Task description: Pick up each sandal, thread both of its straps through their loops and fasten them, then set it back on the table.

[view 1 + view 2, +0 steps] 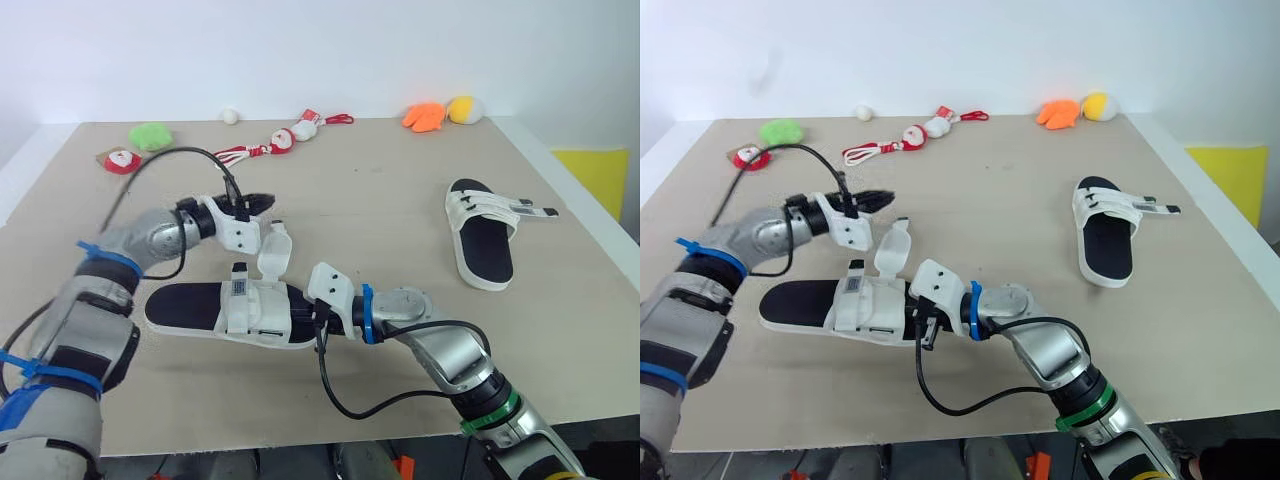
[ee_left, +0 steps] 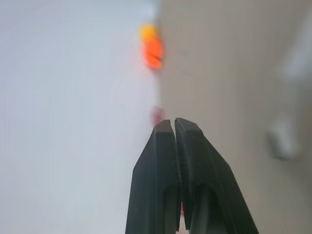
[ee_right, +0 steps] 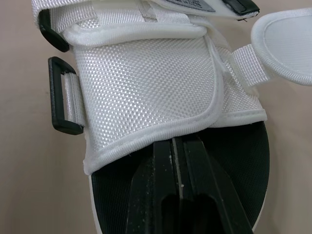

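The near sandal lies flat on the worktop, close to the front edge and left of centre, with its length running along that edge. One strap flap stands loose, lifted up off the sandal's far side. In the right wrist view a black loop sticks out beside the broad white strap, with nothing threaded through it.

The right pincer has its fingers pressed together and holds nothing. Its tips sit over the black footbed, right at the hem of the broad strap. The left pincer is also pressed together and empty. It hangs above the worktop just behind the sandal, clear of the loose flap.

The second sandal lies well apart towards the right edge, its strap ends pointing at that edge. The stretch of worktop between the two sandals is bare. Along the back edge sit a green toy, a red-and-white toy, an orange toy and a yellow toy, all far from both arms.
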Tool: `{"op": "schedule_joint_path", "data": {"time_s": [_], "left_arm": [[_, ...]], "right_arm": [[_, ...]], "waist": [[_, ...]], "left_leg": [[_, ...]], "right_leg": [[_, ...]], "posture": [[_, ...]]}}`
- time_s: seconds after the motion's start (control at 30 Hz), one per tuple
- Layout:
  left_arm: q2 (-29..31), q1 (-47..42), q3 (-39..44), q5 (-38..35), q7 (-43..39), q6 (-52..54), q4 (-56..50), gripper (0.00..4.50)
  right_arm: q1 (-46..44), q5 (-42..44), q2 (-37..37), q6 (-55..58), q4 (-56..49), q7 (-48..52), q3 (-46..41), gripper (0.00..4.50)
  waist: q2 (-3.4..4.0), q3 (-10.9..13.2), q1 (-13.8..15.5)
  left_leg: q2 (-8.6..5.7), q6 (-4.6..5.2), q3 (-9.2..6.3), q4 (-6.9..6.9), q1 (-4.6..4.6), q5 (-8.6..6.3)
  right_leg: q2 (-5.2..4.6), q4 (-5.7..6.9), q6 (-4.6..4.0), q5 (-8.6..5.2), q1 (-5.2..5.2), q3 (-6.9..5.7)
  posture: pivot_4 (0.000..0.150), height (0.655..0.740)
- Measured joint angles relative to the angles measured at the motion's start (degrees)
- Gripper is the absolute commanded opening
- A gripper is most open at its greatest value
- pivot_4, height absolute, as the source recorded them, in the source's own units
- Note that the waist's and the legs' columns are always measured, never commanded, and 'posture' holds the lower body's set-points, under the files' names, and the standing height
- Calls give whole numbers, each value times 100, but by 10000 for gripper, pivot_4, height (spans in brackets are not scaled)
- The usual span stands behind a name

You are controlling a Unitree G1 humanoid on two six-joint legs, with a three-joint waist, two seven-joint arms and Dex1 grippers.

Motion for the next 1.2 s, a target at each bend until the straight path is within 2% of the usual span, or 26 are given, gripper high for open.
{"op": "schedule_joint_path", "data": {"time_s": [0.1, 0.2, 0.23, 0.3, 0.37, 0.47, 0.53, 0.63, 0.8, 1.03, 1.2], "left_arm": [[128, -7, -95, 317, 501, -204, -108, 1221], [46, 14, -193, 284, 442, -173, 264, 1221], [-8, 23, -169, 139, 288, -165, 417, 3430], [-300, 134, 262, -820, -767, 37, 1010, 9875], [-419, 221, 547, -1380, -1464, 225, 1231, 15933], [-557, 440, 1127, -2497, -3098, 720, 1357, 30648], [-561, 549, 1348, -2894, -3815, 1094, 1396, 39867], [-577, 709, 1509, -3206, -4530, 1569, 1401, 39867], [-805, 778, 1570, -3367, -5155, 1875, 1329, 39867], [-1128, 781, 1565, -3391, -5302, 2083, 1278, 39867], [-1250, 585, 1345, -3088, -5039, 2090, 1281, 39867]], "right_arm": [[-1, -2, -5, -5, 7, 1, -4, 0], [-12, -3, -6, -27, 29, 6, -3, 0], [-13, -4, -6, -38, 36, 10, -2, 0], [-20, -5, -5, -64, 51, 21, 3, 0], [-27, -5, -4, -75, 54, 27, 14, 0], [-35, -5, -5, -96, 71, 69, 14, 0], [-38, -6, -7, -98, 75, 77, 14, 0], [-39, -7, -21, -98, 73, 80, 7, 0], [-40, -9, -39, -98, 68, 85, 8, 0], [-48, -9, -43, -96, 66, 82, 19, 0], [-48, -10, -45, -93, 62, 74, 22, 0]], "waist": [[0, 0, 4], [0, 0, 6], [0, 0, 6], [0, 0, 3], [0, 0, -4], [0, 0, -9], [0, 0, -10], [0, 0, -3], [-1, -1, 3], [-1, -1, 4], [-1, -1, 4]], "left_leg": [[-2, -5, 3, 0, 3, 3], [-2, -11, 4, 1, 1, 7], [-2, -11, 4, 1, 1, 7], [-2, -12, 6, 1, 0, 7], [-2, -11, 6, -1, -1, 7], [-1, -11, 5, -2, -3, 7], [-1, -11, 4, -2, -3, 7], [-1, -11, 3, -1, -4, 7], [-1, -11, 2, 0, -3, 7], [-1, -11, -1, 0, -3, 7], [-2, -11, -1, 2, -3, 7]], "right_leg": [[-2, 0, 2, 0, 2, 0], [-1, 0, 7, 3, 0, 0], [-1, 0, 8, 3, 0, -1], [-1, 1, 7, 3, -2, -1], [0, 1, 6, 3, -4, -1], [2, 1, 2, 1, -5, 0], [2, 1, 2, 1, -4, -1], [1, 1, 2, 1, -3, -1], [1, 1, 1, 2, 0, -1], [2, 1, 1, 2, 0, -1], [2, 1, 3, 3, 1, 0]], "posture": [[1500, 7400], [1500, 7400], [1500, 7400], [1500, 7400], [1500, 7400], [1500, 7400], [1500, 7400], [1500, 7400], [1500, 7400], [1500, 7400], [1500, 7400]]}}
